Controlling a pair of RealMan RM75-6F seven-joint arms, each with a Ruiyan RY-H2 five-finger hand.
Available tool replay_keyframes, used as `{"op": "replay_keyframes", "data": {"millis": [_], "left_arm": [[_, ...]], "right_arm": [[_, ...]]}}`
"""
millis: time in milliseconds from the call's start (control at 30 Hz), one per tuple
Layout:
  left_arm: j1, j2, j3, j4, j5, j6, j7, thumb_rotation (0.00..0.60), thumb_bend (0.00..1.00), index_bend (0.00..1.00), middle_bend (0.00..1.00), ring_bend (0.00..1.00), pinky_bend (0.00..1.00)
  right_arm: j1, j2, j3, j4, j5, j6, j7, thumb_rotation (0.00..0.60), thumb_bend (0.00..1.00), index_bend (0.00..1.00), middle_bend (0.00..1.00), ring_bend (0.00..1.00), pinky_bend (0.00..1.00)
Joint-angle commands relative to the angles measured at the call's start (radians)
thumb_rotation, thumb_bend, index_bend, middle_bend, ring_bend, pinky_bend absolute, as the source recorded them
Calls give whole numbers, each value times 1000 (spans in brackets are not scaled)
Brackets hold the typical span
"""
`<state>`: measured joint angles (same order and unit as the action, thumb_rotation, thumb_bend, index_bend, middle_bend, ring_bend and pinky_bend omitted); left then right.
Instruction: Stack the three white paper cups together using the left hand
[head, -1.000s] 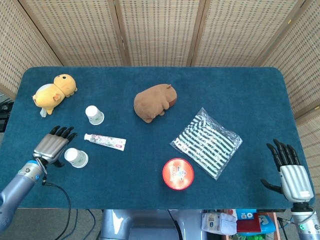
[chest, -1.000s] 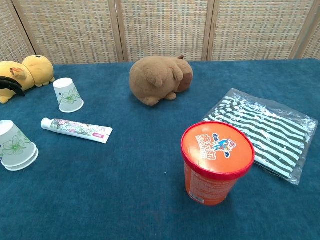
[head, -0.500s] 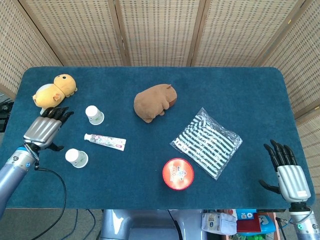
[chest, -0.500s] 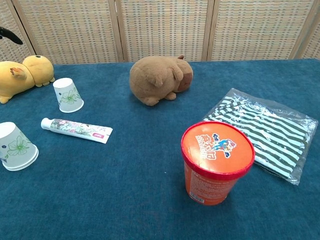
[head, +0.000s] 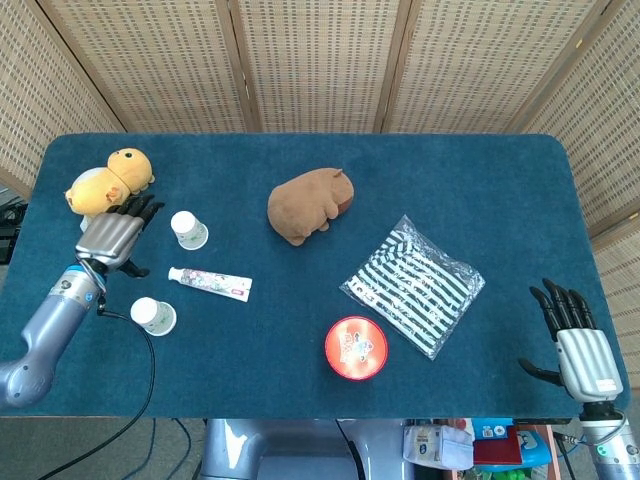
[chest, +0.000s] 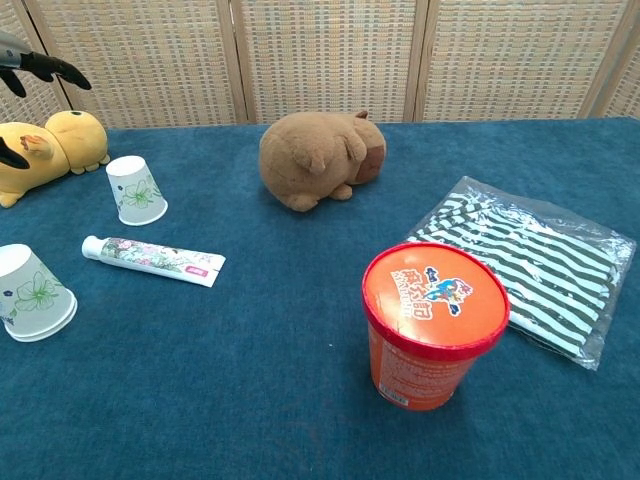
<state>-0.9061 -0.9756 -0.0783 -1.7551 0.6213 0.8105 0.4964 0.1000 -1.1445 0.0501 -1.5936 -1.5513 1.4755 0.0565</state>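
Left hand (head: 117, 236) has left the near cup stack (head: 153, 316) standing inverted on the surface (head: 480, 180) and travelled up-table; fingers apart, holding nothing; stack probably two cups nested, rim detail too small to confirm; remaining single cup (head: 188, 230) sits inverted just right of the fingertips, not touching; likely next target. Right hand (head: 580, 345) idle, fingers spread.
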Motion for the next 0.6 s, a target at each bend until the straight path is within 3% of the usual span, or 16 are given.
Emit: {"op": "replay_keyframes", "data": {"millis": [33,600], "left_arm": [[-36,-31,3,38,-51,-20,31,600,187,56,0,2,109],[-212,-213,81,288,-327,-119,163,600,187,85,6,8,114]], "right_arm": [[1,-1,1,4,4,-4,4,600,48,0,0,0,0],[13,-9,8,41,39,-39,33,600,48,0,0,0,0]]}}
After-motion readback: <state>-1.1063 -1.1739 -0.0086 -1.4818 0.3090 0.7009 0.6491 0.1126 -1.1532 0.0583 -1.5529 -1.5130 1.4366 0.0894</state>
